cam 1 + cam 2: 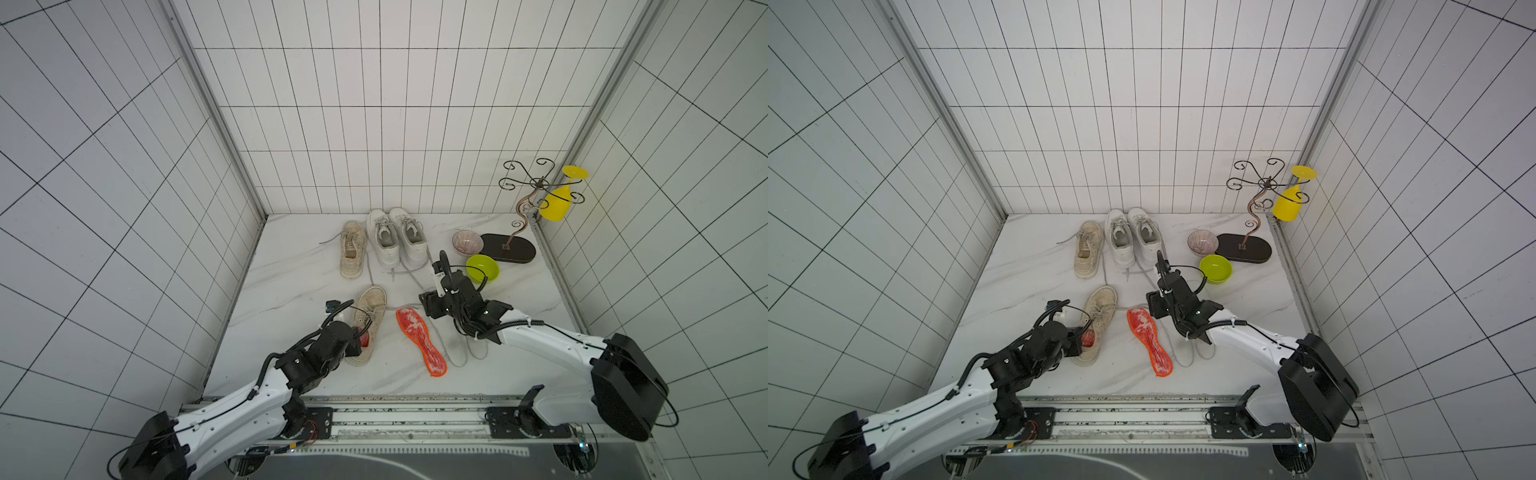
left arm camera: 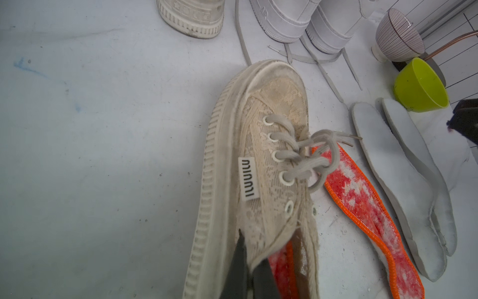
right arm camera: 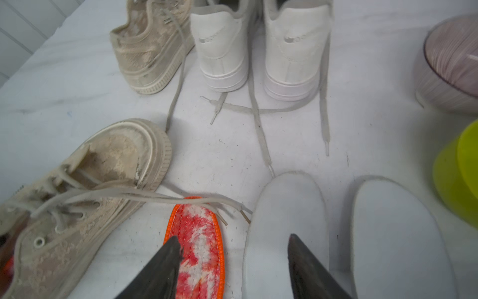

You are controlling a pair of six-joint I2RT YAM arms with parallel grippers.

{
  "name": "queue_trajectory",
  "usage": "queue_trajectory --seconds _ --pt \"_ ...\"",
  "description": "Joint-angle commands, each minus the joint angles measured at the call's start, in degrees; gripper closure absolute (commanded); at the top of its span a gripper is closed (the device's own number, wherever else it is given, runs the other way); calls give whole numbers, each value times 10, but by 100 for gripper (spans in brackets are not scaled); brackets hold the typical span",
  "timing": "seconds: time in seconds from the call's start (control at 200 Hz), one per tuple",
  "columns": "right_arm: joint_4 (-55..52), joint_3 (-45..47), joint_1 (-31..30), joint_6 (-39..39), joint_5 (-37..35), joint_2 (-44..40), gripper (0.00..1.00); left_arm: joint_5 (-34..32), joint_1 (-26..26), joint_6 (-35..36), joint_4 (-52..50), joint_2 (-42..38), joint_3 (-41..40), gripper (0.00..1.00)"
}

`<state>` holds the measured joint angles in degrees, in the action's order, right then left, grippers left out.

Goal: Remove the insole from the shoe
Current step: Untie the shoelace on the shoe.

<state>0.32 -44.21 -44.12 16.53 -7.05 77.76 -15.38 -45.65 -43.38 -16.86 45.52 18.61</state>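
Left wrist view: the left hand (image 2: 251, 256) is pressed together on the heel-side wall of the shoe (image 2: 258, 155). One finger lies outside the beige fabric and the other inside the opening. The orange-edged insole (image 2: 282, 269) sits inside the shoe right beside the inner finger. It seems only the wall is pinched, though the view is too close to be sure.

The shoe lies on the counter (image 1: 291, 282) with its toe pointing to the far wall, its laces trailing over a loose orange insole (image 2: 362, 202) just beside it. Two white insoles (image 2: 395, 176) lie past that, overlapping each other at one end.

In the right wrist view the right hand (image 3: 234, 259) is spread wide and holds nothing. One finger is over the loose orange insole and the other over the nearer white insole. In both top views it hangs above the counter, between the shoe and the green bowl (image 1: 482, 268).

Toward the back wall stand a second beige shoe (image 1: 353, 249) and a pair of white sneakers (image 1: 397, 237), their laces trailing forward. A striped bowl (image 1: 467, 242) sits beside the dark base of a wire stand (image 1: 509, 248), which carries a yellow glass (image 1: 555, 205) upside down.
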Motion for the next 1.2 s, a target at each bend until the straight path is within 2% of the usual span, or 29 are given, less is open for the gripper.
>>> queue_trajectory --seconds 0.0,0.205,0.53,0.805,1.014,1.194 --pt "27 -27 -37 -48 8 2 21 6 2 8 53 -3 19 100" --pt "57 -61 -107 -95 32 53 19 10 2 10 56 -9 20 100" --pt "85 -115 -156 -112 13 125 19 24 2 16 63 -23 15 100" --pt "93 -145 -160 -114 -26 160 29 42 2 18 75 -23 12 100" --pt "91 -154 -160 -117 -30 179 33 49 2 20 76 -26 13 100" --pt "88 -160 -161 -106 -89 189 42 54 2 20 77 -28 12 100"
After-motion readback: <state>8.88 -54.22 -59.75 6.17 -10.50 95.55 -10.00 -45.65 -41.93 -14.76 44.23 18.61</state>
